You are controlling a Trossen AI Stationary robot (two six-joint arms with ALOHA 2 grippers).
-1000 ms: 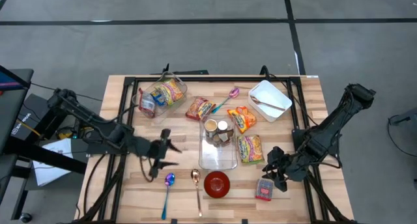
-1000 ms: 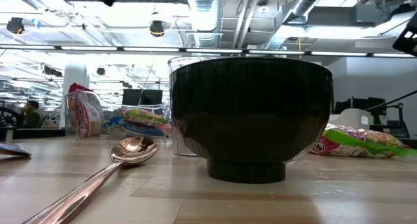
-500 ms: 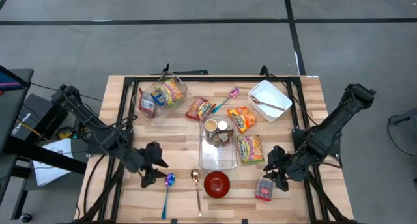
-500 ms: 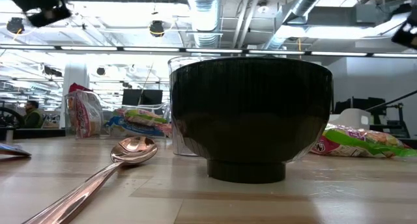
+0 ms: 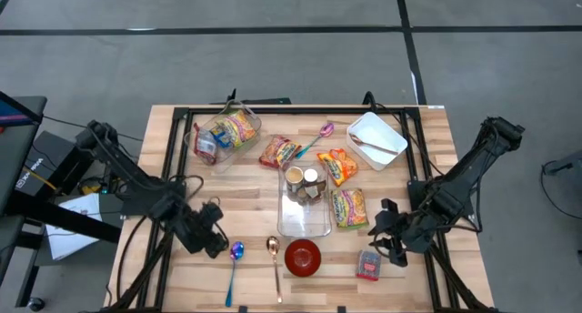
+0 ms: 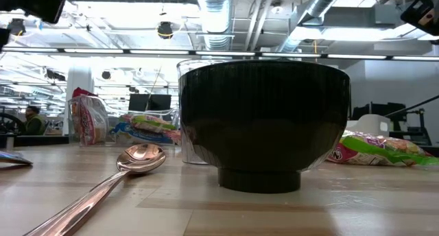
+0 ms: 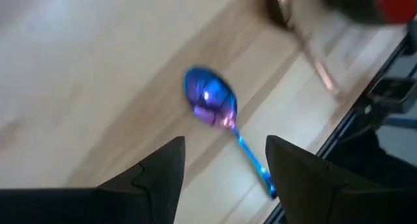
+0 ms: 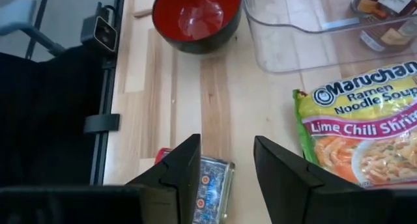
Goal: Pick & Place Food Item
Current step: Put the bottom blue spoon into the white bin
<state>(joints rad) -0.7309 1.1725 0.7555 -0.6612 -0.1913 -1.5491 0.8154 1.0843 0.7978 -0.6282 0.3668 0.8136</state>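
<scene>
From where I stand over the surface (image 5: 255, 190), the clear tray (image 5: 304, 213) sits at the centre with two jars (image 5: 303, 176) in its 12 o'clock end. The bowl (image 5: 303, 257) lies at 6 o'clock of the tray, two spoons (image 5: 235, 258) at its 9 o'clock. A ramen packet (image 5: 349, 207) lies just beside the tray at 3 o'clock, a small packet (image 5: 368, 266) at 5 o'clock. The square dish (image 5: 376, 140) sits at 1 o'clock, a tub of packets (image 5: 225, 135) at 11 o'clock, and a pouch (image 5: 278, 152) between them.
</scene>
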